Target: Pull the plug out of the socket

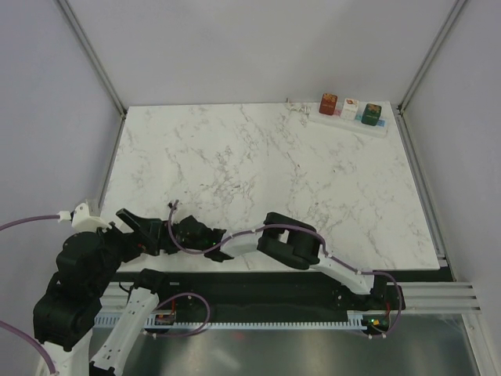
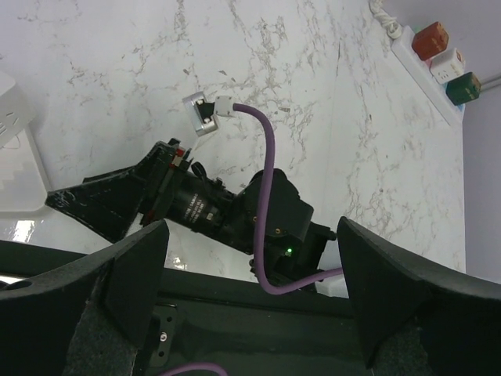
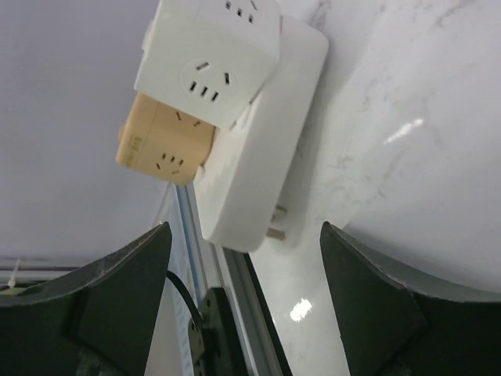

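Both arms are at the near edge of the bench [image 1: 235,157], the right one stretched out leftward along it. The socket [image 1: 341,120] lies at the far right corner, well apart from either hand. It is slightly askew to the back edge, with its white cord [image 1: 293,105] bunched at its left end. Three cube plugs stand in a row on it: a red-brown cube [image 1: 328,103], a white cube [image 1: 349,108] and a green cube [image 1: 373,114]. I cannot tell which one the task means, and the overhead view is too small to show how deep any is seated. Left hand [image 2: 250,231]: fingers spread wide, nothing between them. Right hand [image 3: 244,231]: also spread wide and empty, facing a second strip [image 3: 262,157] that carries a tan cube [image 3: 160,145], apparently at the bench's left edge. Materials: socket and cubes are hard moulded plastic, smooth-faced. The bench is a polished marble pattern and reflective. Handling judgement: the cubes look rigid, light and square-sided, so I would pinch one across two opposite flat faces, low on the body, and pull straight up off the strip. Smooth faces may slip in the fingers. The strip looks light and will likely lift or skate on the slick bench, so I expect to pin a bare end with the other hand.
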Controlling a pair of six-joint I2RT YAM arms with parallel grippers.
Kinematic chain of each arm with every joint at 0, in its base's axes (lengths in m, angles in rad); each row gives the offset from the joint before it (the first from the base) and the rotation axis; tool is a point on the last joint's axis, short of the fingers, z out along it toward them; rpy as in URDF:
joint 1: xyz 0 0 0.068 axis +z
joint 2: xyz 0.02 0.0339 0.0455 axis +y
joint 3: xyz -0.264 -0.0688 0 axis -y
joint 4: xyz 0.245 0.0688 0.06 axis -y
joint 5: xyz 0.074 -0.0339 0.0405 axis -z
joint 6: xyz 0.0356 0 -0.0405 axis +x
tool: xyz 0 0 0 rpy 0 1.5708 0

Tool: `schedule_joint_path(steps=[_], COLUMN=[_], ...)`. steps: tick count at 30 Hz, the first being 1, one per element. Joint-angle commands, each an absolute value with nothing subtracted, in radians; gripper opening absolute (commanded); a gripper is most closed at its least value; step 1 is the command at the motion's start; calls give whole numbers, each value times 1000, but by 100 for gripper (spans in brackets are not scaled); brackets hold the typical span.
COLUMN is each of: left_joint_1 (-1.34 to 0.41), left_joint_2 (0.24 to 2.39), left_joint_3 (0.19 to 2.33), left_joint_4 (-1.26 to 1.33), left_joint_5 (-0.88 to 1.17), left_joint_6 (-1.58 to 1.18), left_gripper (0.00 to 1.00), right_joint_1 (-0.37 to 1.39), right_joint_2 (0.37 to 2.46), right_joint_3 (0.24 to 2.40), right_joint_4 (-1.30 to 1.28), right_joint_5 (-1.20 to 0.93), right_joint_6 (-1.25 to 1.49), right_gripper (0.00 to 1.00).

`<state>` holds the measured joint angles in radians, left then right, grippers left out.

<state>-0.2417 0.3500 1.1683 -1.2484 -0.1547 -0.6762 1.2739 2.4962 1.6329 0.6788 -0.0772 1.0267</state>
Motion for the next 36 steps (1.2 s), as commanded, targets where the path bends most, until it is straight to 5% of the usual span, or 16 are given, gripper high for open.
schedule_joint_path(steps=[1, 4, 16, 24, 36], left_joint_1=[-238, -238, -238, -238, -238], left_joint_2=[351, 347, 339, 348, 342], left_joint_3=[1200, 1204, 1216, 1201, 1134], left_joint_4=[-1258, -1252, -1227, -1212, -1207], left_joint_5=[-155, -141, -97, -92, -86], left_joint_6=[-634, -637, -641, -638, -640], left_gripper=[95, 95, 95, 95, 95], right_joint_1=[1284, 1279, 1247, 1226, 1189], right_joint_2=[2578, 2638, 2799, 2783, 2665], right_joint_3=[1764, 1856, 2164, 2143, 1927], right_joint_4=[615, 599, 330, 334, 630], right_joint_5=[-21, -34, -133, -124, -158], right_joint_6=[1092, 1149, 1190, 1190, 1144], right_gripper=[84, 74, 73, 58, 3])
